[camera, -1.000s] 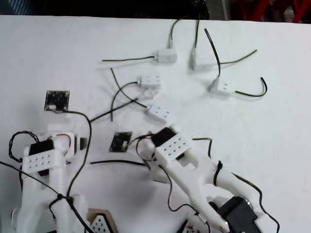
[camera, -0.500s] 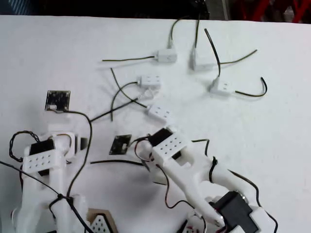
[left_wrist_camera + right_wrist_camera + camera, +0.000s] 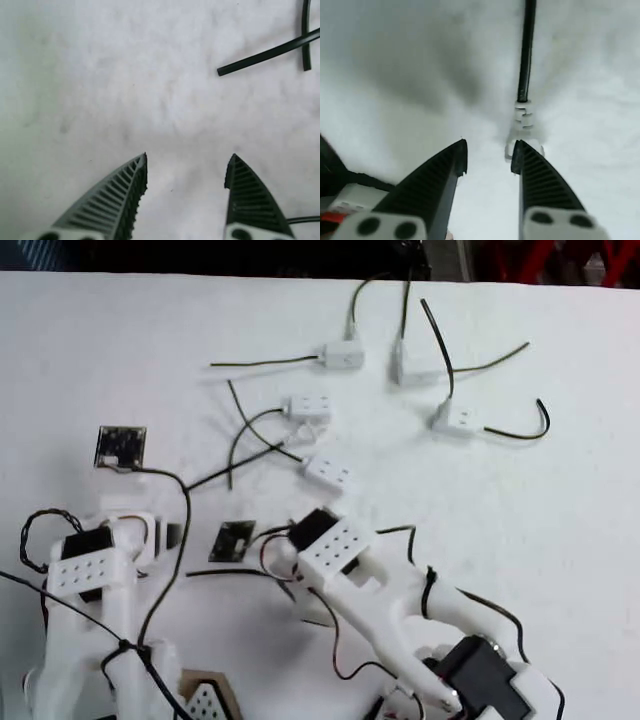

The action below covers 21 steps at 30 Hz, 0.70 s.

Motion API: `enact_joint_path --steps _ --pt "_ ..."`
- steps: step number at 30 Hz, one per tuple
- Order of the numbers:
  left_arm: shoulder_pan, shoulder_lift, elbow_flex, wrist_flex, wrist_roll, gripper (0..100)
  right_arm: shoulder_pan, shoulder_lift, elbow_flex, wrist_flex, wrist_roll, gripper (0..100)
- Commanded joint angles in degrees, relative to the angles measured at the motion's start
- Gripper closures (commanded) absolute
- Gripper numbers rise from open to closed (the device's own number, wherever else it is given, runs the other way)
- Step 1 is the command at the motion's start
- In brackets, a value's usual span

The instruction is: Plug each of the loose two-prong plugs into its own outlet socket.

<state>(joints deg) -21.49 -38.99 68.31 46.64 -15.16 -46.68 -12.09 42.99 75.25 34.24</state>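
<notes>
My right gripper (image 3: 490, 150) is open and low over the table. A small white two-prong plug (image 3: 524, 122) on a black wire (image 3: 526, 50) lies just ahead of one fingertip (image 3: 520, 152), outside the gap. In the high view the right arm (image 3: 340, 548) stands at the table's middle front, over the end of a black wire (image 3: 235, 574). Several white outlet sockets lie farther back, the nearest (image 3: 328, 472) just beyond that arm, another (image 3: 308, 407) behind it. My left gripper (image 3: 189, 157) is open over bare table, with a black wire end (image 3: 260, 57) ahead of it.
More sockets with wires lie at the back (image 3: 342, 356), (image 3: 415, 368) and back right (image 3: 458, 418). Two small black boards (image 3: 119, 447), (image 3: 232, 540) hang on cables near the arms. The left arm (image 3: 90, 565) stands at the front left. Loose black wires cross the middle.
The right arm has shifted left and toward the front edge in the high view, and the black board beside it moved left with it. The left arm has kept still.
</notes>
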Motion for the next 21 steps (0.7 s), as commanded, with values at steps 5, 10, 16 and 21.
enact_joint_path --steps 5,10,16,21 --pt "0.6 -1.8 -0.8 -1.2 0.4 74 1.0 0.0 3.5 -4.2 -1.0 85.8" --pt "0.6 -1.8 -0.8 -1.2 0.4 74 4.3 0.0 7.8 -10.6 1.9 85.8" --pt "0.6 -1.8 -0.8 -1.2 0.4 74 8.5 0.0 8.5 -13.1 4.3 85.8" --pt "0.6 -1.8 -0.8 -1.2 0.4 74 8.7 0.0 8.5 -13.1 4.3 85.8"
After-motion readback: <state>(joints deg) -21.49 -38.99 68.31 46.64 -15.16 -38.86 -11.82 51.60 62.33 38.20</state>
